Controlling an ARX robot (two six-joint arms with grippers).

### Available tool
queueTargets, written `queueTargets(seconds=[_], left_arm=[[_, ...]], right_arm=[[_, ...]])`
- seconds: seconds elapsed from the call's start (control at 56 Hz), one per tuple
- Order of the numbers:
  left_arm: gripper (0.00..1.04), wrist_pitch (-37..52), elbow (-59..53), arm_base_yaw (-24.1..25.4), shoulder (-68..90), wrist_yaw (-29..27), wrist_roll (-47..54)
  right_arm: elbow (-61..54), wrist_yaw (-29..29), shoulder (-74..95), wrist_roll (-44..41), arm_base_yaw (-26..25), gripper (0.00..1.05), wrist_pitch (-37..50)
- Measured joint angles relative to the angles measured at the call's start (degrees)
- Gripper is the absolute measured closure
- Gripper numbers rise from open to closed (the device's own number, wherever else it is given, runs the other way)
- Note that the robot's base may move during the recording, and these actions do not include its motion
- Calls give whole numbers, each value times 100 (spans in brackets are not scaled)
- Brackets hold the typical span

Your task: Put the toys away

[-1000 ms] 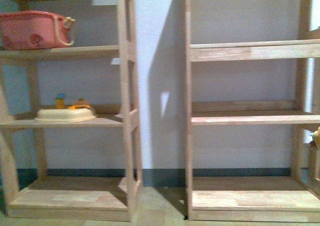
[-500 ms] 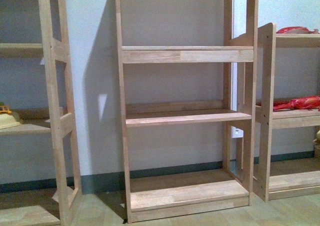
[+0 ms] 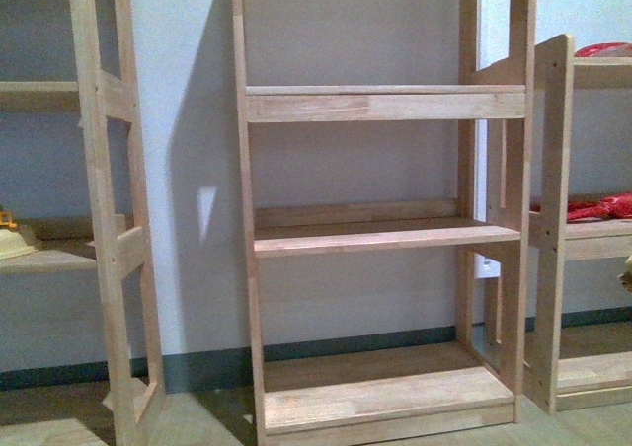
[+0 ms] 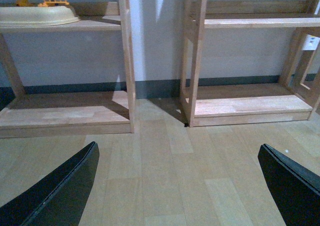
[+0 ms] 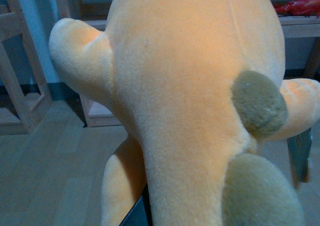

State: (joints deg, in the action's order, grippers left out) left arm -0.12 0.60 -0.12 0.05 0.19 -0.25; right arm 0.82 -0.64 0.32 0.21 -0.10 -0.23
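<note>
Yonder tray (image 4: 35, 16); right hand (image 5: 220, 186) grips plush (image 5: 190, 86)

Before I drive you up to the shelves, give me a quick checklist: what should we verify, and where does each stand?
1. Hold on the plush toy by the right gripper: ok, the toy fills the right wrist view.
2. Grip firmness: cannot tell, fingers mostly hidden.
3. The left gripper open and empty: ok.
4. The centre shelf unit ahead, boards bare: ok.
5. The floor towards it free of clutter: ok.
6. Toy's clearance from the shelf: cannot tell, no arm in front view.
</note>
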Motion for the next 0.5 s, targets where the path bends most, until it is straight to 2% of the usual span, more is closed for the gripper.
queueTargets(seconds=[0.161, 0.5], left_arm=[[6, 0, 0, 2, 0, -52, 0], [6, 0, 0, 2, 0, -15, 0]], right_arm=[[0, 151, 0, -2, 15, 98, 0], [0, 63, 0, -2, 15, 98, 0]])
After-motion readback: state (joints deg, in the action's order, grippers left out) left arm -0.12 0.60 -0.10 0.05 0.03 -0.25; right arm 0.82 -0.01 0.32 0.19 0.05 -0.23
